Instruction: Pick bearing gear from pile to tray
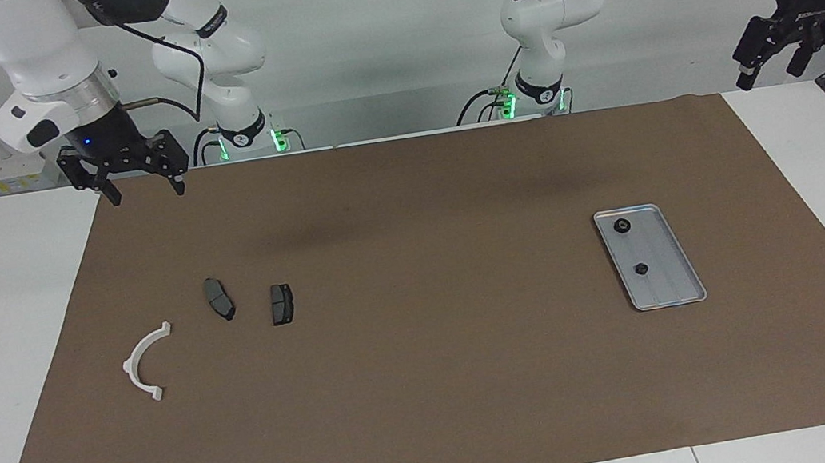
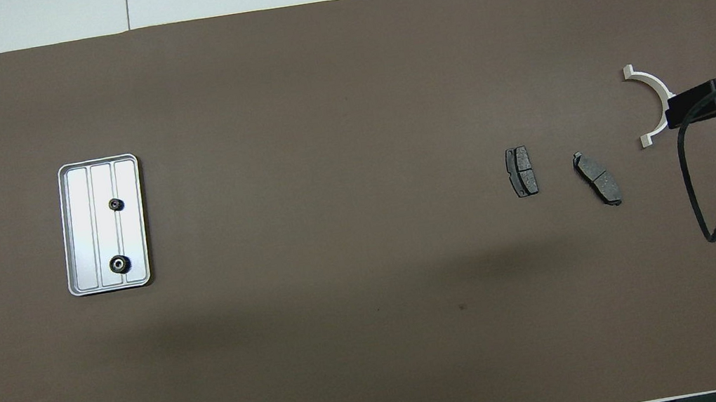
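The silver ribbed tray lies on the brown mat toward the left arm's end. Two small black bearing gears lie in it; they also show in the overhead view. The pile lies toward the right arm's end: a white half-ring bracket and two dark grey brake pads. I see no black round piece among them. My right gripper is open and empty, raised over the right arm's end of the mat. My left gripper is open and empty, raised off the mat's corner.
The brown mat covers most of the white table. In the overhead view a dark fitting and looping black cable from the right arm overlap part of the bracket.
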You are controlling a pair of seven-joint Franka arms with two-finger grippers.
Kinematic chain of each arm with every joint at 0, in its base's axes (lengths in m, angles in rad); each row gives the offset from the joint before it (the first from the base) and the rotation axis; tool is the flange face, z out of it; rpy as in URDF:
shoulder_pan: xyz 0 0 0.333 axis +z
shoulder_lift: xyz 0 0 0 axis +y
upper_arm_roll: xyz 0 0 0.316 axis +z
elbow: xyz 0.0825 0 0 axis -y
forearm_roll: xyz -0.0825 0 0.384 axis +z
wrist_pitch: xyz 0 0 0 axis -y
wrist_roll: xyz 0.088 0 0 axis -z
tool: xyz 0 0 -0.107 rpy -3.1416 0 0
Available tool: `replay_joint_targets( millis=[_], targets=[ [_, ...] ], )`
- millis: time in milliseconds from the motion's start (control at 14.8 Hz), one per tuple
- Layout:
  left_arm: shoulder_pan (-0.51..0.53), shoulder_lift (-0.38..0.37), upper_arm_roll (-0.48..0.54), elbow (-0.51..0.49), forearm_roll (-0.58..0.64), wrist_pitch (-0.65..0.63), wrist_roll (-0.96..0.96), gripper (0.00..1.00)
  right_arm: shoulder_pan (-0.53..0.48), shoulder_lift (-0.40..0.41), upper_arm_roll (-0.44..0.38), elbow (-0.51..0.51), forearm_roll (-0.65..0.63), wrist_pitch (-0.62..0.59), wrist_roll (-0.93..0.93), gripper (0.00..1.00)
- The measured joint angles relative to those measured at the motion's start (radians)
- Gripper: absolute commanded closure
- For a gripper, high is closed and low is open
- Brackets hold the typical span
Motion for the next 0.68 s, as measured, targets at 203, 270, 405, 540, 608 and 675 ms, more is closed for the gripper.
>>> replay_joint_targets(
  millis=[203,270,405,540,608,675],
  targets=[
    [-0.047,-0.007,-0.020,-0.061,0.000,0.046,-0.022,0.00,0.000,0.000,0.000,0.000,0.000,0.000,0.000,0.00],
    [-0.071,-0.016,-0.025,-0.093,0.000,0.072,-0.029,0.00,0.000,0.000,0.000,0.000,0.000,0.000,0.000,0.00],
    [-0.116,-0.035,-0.032,-0.143,0.000,0.091,-0.036,0.00,0.000,0.000,0.000,0.000,0.000,0.001,0.000,0.00],
    [-0.146,-0.052,-0.035,-0.167,0.000,0.093,-0.040,0.00,0.000,0.000,0.000,0.000,0.000,0.001,0.000,0.00],
    [-0.152,-0.059,-0.035,-0.172,0.000,0.093,-0.040,0.00,0.000,0.000,0.000,0.000,0.000,0.001,0.000,0.00],
    [-0.154,-0.063,-0.035,-0.174,0.000,0.093,-0.040,0.00,0.000,0.000,0.001,0.000,0.000,0.001,0.000,0.00]
  ],
)
